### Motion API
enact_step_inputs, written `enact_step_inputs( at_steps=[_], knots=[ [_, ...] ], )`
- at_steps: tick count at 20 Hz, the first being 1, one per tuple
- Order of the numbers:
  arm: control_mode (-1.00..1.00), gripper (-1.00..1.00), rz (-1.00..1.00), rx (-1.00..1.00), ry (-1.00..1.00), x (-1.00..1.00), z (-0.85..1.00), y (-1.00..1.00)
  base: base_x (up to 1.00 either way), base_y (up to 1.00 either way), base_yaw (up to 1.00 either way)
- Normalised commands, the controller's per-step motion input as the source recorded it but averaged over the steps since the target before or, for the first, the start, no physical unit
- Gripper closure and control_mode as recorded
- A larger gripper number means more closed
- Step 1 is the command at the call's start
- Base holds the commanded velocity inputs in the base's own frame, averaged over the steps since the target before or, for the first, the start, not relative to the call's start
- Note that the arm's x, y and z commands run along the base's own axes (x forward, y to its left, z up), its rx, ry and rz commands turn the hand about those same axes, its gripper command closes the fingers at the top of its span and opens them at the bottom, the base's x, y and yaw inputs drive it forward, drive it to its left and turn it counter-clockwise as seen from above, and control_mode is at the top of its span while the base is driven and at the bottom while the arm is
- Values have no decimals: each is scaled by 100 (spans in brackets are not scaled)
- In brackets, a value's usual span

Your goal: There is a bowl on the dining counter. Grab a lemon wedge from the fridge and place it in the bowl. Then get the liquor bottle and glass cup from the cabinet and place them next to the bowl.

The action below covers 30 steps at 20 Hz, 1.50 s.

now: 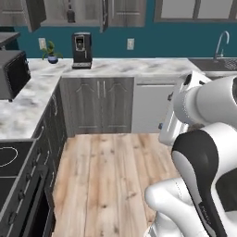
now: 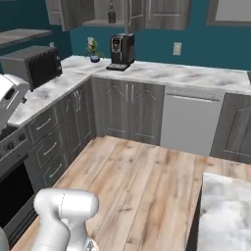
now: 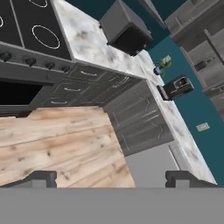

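Glossy white arm (image 1: 203, 152), plank floor (image 1: 111, 171)

My white arm (image 1: 203, 139) rises at the lower right over a plank floor (image 1: 106, 176). Ahead, a marble counter (image 1: 139, 67) carries a black coffee machine (image 1: 81, 50) with a small potted plant (image 1: 51, 52) beside it. A microwave (image 1: 13, 74) sits on the left counter, near a cooktop (image 1: 9, 162). A faucet (image 1: 222, 44) stands far right. An upper cabinet (image 1: 69, 11) hangs open, a dark bottle (image 1: 70, 13) inside.

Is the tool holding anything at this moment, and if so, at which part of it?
Nothing is held. The tool stands wide open in the hand view, with only wooden floor and the grey front of a kitchen unit between its two tips.
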Motion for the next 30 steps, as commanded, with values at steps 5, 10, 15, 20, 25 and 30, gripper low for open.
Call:
enact_step_inputs(
  at_steps=[5,10,15,20,25,30],
  knots=[
    [100,-100,0,0,0,0,0,0,100,43,-7],
    [100,-100,0,0,0,0,0,0,100,45,-6],
    [100,-100,0,0,0,0,0,0,100,33,-3],
    [100,-100,0,0,0,0,0,0,100,23,0],
    [100,-100,0,0,0,0,0,0,100,23,0],
    [100,-100,0,0,0,0,0,0,100,17,0]
  ],
)
